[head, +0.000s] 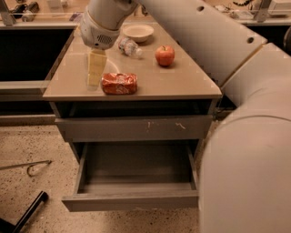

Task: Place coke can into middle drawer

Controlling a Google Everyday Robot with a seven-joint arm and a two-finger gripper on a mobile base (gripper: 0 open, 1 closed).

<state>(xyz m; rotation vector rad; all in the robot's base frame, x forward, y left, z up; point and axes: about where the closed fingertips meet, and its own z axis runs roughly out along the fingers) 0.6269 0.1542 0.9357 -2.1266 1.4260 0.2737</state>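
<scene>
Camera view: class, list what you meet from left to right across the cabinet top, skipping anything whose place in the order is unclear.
gripper, hanging at the left → coke can → apple. The bottle and bowl overlap the can's span, so they are left out.

The arm [236,63] is showing as fat, smooth off-white tubes, matte and glowing a little warm under this light, with two small dark round holes [200,8] sitting along the upper link. A rounded wrist housing [102,27] is carrying a patch of fine dotted perforations. Below it the gripper [94,83] is hanging pale yellow and waxy over the left part of the cabinet top [182,84]
</scene>
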